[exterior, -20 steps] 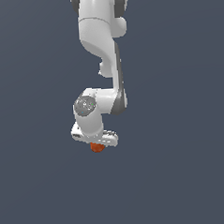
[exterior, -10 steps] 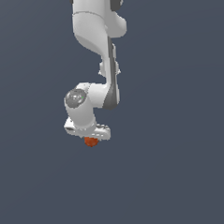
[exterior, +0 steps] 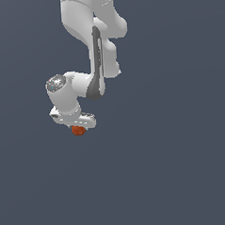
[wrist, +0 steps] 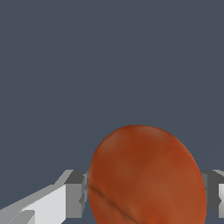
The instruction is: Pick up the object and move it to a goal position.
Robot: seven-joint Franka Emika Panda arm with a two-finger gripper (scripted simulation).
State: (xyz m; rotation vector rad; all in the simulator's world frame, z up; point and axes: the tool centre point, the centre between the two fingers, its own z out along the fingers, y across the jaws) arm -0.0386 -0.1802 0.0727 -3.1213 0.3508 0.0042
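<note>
Ball (exterior: 78, 130), orange-red and mottled, sits clamped between the fingers (wrist: 76, 194) of the gripper (exterior: 77, 127), held in the air. Since half a second ago, arm, gripper and ball have shifted toward the exterior view's left.

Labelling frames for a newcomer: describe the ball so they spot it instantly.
Follow the white robot arm down to its gripper at the lowest end. The small orange-red ball sits clamped between the grey fingertips. It is the only coloured thing against the plain dark grey-blue background.
</note>
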